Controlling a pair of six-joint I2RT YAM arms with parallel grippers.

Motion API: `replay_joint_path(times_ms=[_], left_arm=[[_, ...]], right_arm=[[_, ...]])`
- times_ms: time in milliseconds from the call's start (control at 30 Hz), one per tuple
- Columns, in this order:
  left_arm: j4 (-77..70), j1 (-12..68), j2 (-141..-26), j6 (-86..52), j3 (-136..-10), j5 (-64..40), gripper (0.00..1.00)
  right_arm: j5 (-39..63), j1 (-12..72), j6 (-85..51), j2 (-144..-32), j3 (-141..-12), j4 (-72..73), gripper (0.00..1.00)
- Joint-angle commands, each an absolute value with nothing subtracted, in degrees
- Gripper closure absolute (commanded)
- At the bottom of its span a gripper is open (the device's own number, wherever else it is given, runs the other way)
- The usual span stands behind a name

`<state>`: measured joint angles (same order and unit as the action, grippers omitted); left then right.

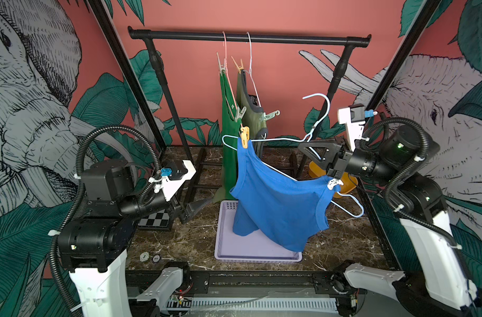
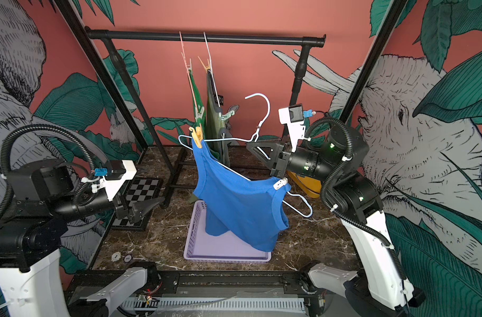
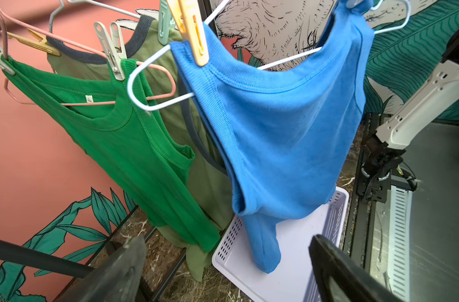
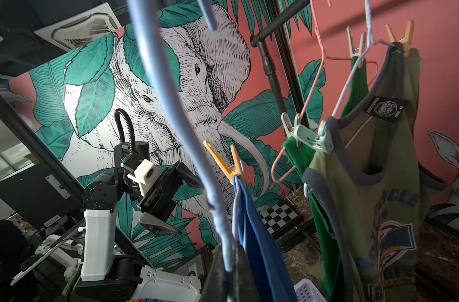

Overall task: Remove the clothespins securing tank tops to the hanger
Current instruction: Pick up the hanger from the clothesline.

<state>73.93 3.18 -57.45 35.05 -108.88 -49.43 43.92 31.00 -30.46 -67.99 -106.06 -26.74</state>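
Left gripper (image 3: 224,240) gapes empty; right gripper (image 1: 303,146) pinches pale-blue wire hanger (image 4: 171,104); blue cloth tank top (image 1: 275,203) dips into lavender perforated plastic basket (image 1: 256,258).

Top views high, facing rail (image 1: 289,39), wrist views close on blue top (image 3: 275,117)

Lilac perforated tray (image 1: 256,258) on marble tabletop (image 1: 344,238), chessboard (image 1: 154,219) near black clothes rail (image 1: 248,37).

Looks like a robotics lab booth: printed elephant-and-leaf panels (image 1: 28,109) box in a marble-look tabletop (image 1: 344,236), a black clothes rail (image 1: 289,39) stands at twelve o'clock, a checkerboard (image 1: 154,219) lies at nine, and an office-style ceiling air-conditioning cassette (image 4: 79,26) shows beyond the black frame (image 4: 37,147).
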Motion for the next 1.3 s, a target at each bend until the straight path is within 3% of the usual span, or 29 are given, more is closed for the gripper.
replay_joint_path(times_ms=[0,267,800,1267], left_arm=[[73.93,3.24,-58.66,33.54,-110.49,-51.58,0.01],[72.90,3.23,-57.93,32.56,-110.65,-51.01,0.01],[76.35,3.23,-60.33,32.25,-120.96,-51.68,0.01],[71.81,3.25,-61.82,29.27,-116.24,-52.03,0.01]], right_arm=[[48.68,32.29,-33.07,-68.76,-110.44,-16.44,1.00],[52.21,35.83,-33.29,-77.85,-123.31,-19.51,1.00],[48.94,36.74,-23.82,-68.38,-102.55,-20.73,1.00],[43.79,36.57,-10.28,-66.79,-110.17,-37.90,1.00]])
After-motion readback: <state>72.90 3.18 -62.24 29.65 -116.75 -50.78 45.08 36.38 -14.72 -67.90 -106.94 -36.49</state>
